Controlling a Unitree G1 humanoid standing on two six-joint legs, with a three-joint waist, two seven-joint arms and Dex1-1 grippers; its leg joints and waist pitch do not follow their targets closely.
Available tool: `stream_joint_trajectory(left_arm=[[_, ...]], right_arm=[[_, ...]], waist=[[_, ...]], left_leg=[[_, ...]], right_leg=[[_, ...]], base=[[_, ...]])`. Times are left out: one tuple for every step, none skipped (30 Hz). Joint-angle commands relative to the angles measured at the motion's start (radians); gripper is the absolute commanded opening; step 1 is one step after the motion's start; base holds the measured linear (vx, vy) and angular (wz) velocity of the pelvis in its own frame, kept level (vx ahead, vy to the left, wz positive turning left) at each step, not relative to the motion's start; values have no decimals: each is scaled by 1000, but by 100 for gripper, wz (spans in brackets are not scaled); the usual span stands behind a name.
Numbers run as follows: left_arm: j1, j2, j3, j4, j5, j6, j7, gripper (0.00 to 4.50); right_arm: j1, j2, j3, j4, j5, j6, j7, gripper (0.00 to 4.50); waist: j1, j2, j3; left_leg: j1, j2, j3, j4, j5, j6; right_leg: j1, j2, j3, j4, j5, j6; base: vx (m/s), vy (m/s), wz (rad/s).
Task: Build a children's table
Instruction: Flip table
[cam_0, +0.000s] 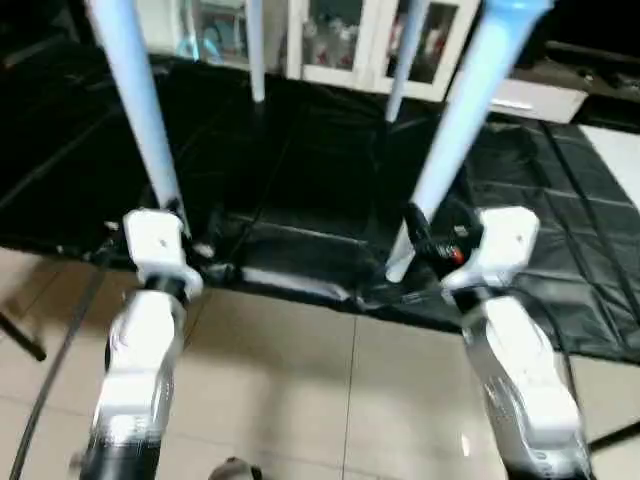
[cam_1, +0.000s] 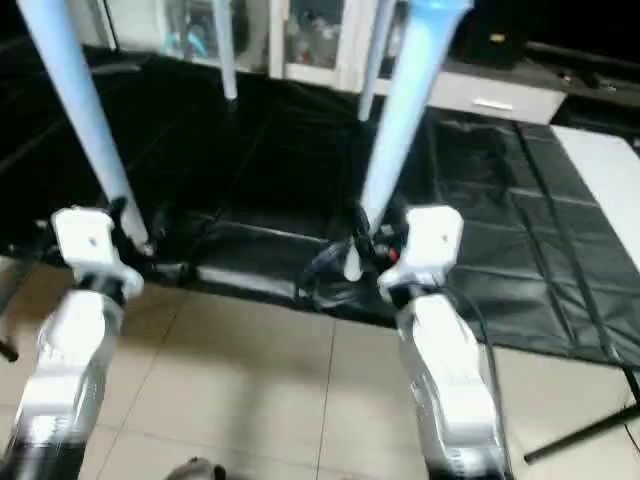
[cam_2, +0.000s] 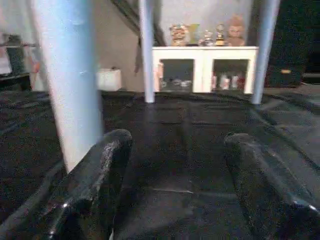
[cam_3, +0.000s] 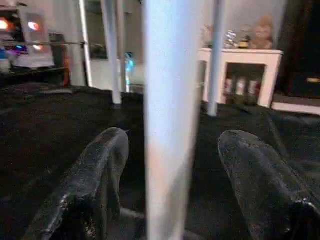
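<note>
With both jaws spread wide, the left gripper (cam_2: 170, 190) beside the near-left leg (cam_0: 138, 110) and the right gripper (cam_3: 172, 185) around the near-right leg (cam_0: 462, 110), any arm nudge risks tipping the children's table on the counter (cam_0: 300, 170).

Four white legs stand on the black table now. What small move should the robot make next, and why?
Probably draw both arms straight back. The right tool is open with the near right leg between its fingers, untouched; the left tool is open beside the near left leg. All legs rest on the black table, so nothing needs holding.
</note>
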Motion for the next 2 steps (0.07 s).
stream_joint_trajectory(left_arm=[[27,-9,-22,-82,-6,55,-5,334],[43,-15,-29,-108,-1,70,1,334]], right_arm=[[33,-12,-23,-55,15,30,-4,321],[52,-15,-29,-68,18,40,-5,321]], waist=[[-10,20,-55],[-15,19,-52]], left_leg=[[50,33,-27,-92,-530,-102],[47,31,-29,-91,-546,-103]], right_leg=[[1,-54,27,-104,-400,-82],[-1,-54,27,-109,-437,-74]], base=[[0,0,0],[0,0,0]])
